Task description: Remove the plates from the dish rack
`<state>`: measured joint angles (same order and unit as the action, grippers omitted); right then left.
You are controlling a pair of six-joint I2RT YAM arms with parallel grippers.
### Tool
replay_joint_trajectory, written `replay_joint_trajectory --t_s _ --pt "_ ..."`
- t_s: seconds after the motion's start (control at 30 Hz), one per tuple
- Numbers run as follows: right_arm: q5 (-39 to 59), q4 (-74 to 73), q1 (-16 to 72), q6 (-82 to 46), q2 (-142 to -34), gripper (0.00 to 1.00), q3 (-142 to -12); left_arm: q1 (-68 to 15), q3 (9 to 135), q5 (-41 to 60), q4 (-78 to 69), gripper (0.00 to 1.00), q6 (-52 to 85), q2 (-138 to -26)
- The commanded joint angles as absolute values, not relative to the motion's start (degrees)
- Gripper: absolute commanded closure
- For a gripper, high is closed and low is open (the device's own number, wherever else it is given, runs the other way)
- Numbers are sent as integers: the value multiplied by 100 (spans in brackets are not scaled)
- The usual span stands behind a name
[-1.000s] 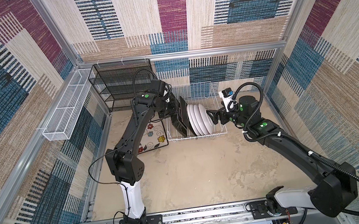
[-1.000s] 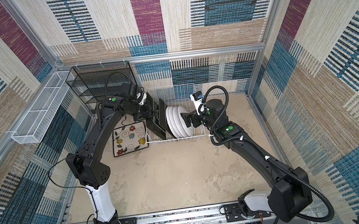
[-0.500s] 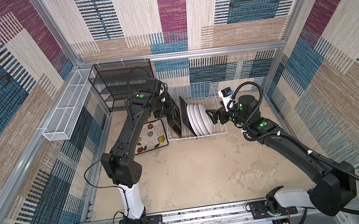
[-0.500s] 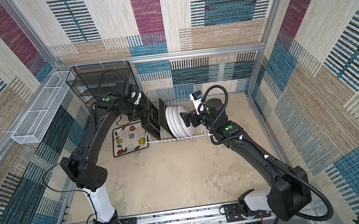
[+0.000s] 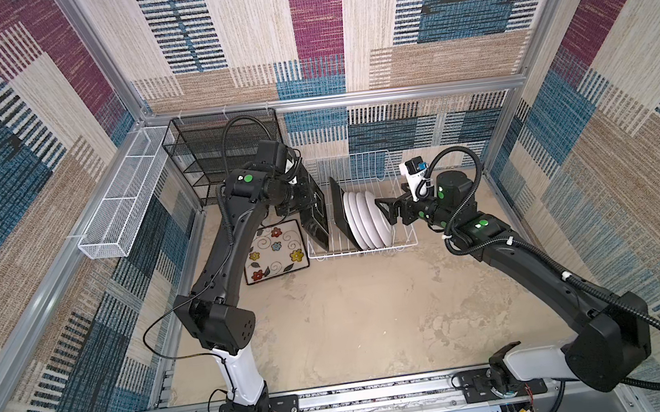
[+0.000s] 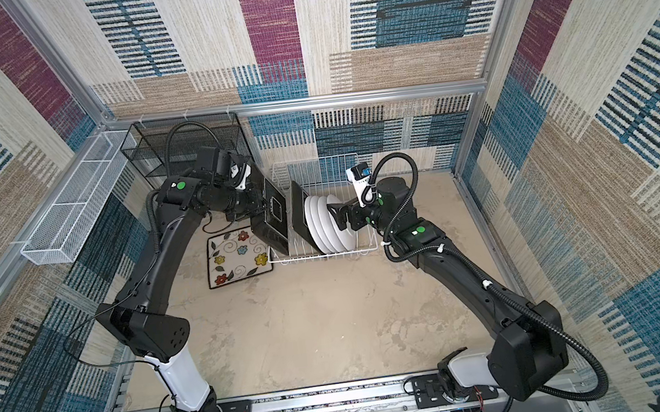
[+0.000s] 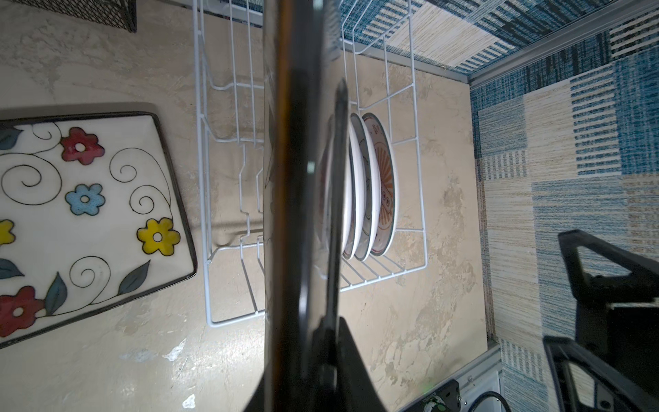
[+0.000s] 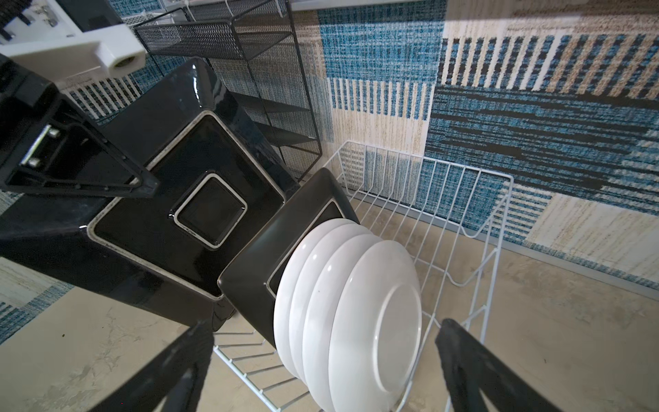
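Beige tabletop [image 5: 352, 317]; left hand [image 5: 298, 202] clamps square plate [image 5: 315, 221]; right hand [image 5: 384, 212] splayed

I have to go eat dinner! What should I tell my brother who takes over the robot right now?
The left gripper is shut on a black-backed square plate, held on edge at the left end of the dish rack.
The right gripper is open at the round plates, holding nothing.
Done: one flowered plate lies face up on the table, left of the rack.
Left: set the held plate down, then unload the other square plate and four round plates from the rack.
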<state>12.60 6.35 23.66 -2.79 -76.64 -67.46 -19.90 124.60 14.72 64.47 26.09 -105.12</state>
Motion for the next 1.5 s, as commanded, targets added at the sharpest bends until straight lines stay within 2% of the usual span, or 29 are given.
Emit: replay_joint_trajectory --t_s 0.0,0.33,0.67,0.83,1.1,1.47 --pt "1481 561 2339 -455 -7690 0 -6880 -1981 12560 1392 5757 100 2092 -10271" --pt "2361 865 1880 -1255 -7932 0 -7381 -1990 12379 1174 5337 100 1012 -9823" --pt "3694 949 1411 -2151 -8336 0 -7898 -2205 11414 877 4422 100 -391 -9147" --pt "4056 844 1294 -2660 -8430 0 -8023 -2527 10777 397 3888 100 -1236 -8786" --pt "4389 744 1235 -3190 -8617 0 -8022 -3331 8738 -726 1627 100 -3261 -7884" --pt "4609 659 1178 -3624 -8801 0 -8156 -3852 7981 -1709 326 100 -5049 -8053"
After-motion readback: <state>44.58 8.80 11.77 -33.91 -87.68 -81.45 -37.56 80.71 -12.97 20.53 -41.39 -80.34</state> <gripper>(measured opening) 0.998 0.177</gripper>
